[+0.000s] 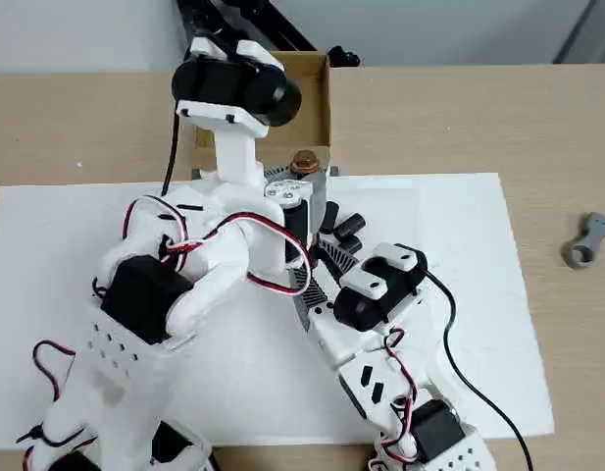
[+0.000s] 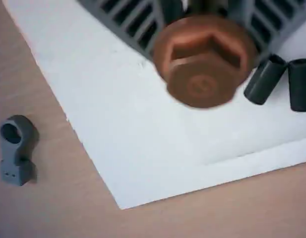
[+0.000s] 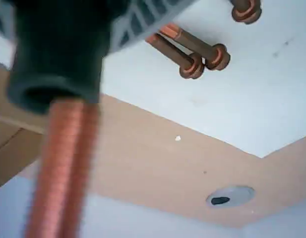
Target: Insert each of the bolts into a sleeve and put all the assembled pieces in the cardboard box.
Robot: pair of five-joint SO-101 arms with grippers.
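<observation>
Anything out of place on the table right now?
One thing: a small grey part lies alone on the bare table, off the white sheet and well apart from the loose sleeves and the cardboard box. It is neither a bolt nor a sleeve, so it looks like a stray.

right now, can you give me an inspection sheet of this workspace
surface: white sheet on wooden table
job's things: bolt, its shaft poking from the sleeve; loose sleeves and loose bolts on sheet; cardboard box at far edge
clutter: grey part on bare table
pincers: left pincer shut on bolt; right pincer shut on sleeve
cables: red wires loop over arms; black cable trails across sheet
surroundings: pale wall behind table
</observation>
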